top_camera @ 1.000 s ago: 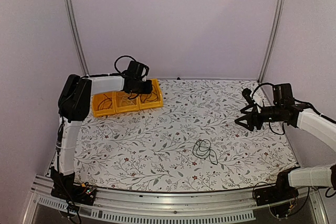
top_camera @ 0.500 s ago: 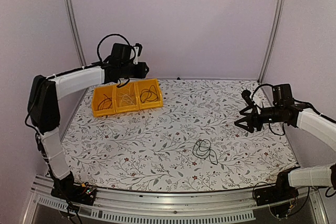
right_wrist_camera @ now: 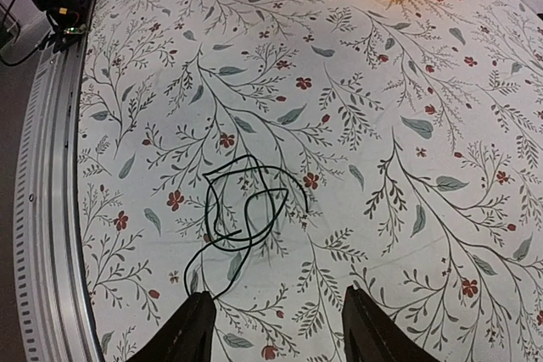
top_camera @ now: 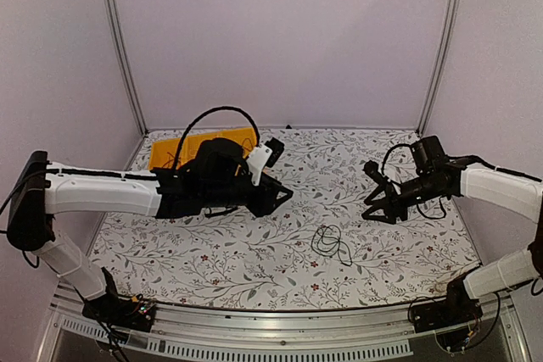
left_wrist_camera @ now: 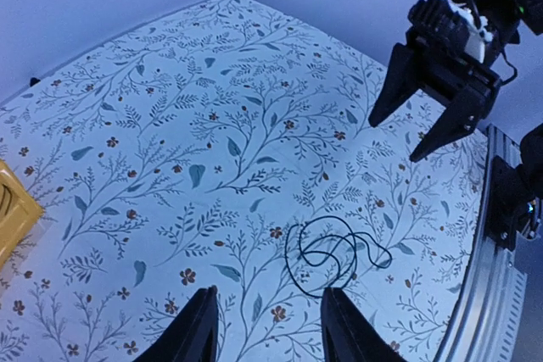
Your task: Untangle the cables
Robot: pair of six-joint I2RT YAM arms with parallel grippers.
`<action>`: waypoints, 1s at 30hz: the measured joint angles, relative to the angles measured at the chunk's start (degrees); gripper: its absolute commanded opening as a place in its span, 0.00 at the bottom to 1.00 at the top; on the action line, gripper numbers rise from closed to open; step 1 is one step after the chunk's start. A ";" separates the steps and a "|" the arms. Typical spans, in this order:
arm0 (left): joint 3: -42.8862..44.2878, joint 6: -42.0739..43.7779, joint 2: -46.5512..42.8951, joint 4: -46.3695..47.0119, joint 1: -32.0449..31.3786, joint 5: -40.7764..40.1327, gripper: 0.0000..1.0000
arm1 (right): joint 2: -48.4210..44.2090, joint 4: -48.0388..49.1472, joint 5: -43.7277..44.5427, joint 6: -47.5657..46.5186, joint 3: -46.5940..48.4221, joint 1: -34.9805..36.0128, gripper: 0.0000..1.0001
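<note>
We find a table covered with a white cloth printed with leaves and small red flowers [top_camera: 212, 260]. It takes up about a third of the overhead view. Both white-and-black arms reach in over it from either side. A yellow plastic tray with compartments [top_camera: 170, 152] stands at the far left edge, partly hidden behind the left arm.

The left gripper [left_wrist_camera: 270, 294] hangs above the cloth with its fingers parted and nothing between them. The right gripper [right_wrist_camera: 278, 294] is likewise spread and empty, and is angled down toward the middle of the table.

The tangle of very thin black cable [top_camera: 329, 243] lies flat on the cloth in the near centre, between the two grippers and touching neither. It forms a few overlapping loops with one free tail running out [right_wrist_camera: 193, 277]. We cannot tell whether it is one wire or several.

In our judgement the cable is light, limp and slippery, and will shift or drag at any touch. We advise a fingertip pinch low against the cloth: one gripper on the free tail, the other on an outer loop.
</note>
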 measured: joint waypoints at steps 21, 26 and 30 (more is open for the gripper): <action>6.95 -36.92 9.14 -19.04 -7.30 -44.04 0.90 | 13.57 -4.33 8.46 -5.11 -1.68 16.02 0.52; 14.51 -42.71 15.23 -32.37 -7.65 -49.33 0.92 | 15.91 -3.61 10.10 -4.90 -1.68 18.64 0.52; 13.18 -41.66 15.56 -34.53 -9.18 -49.94 0.92 | 17.55 -2.78 11.82 -4.20 -1.68 21.31 0.54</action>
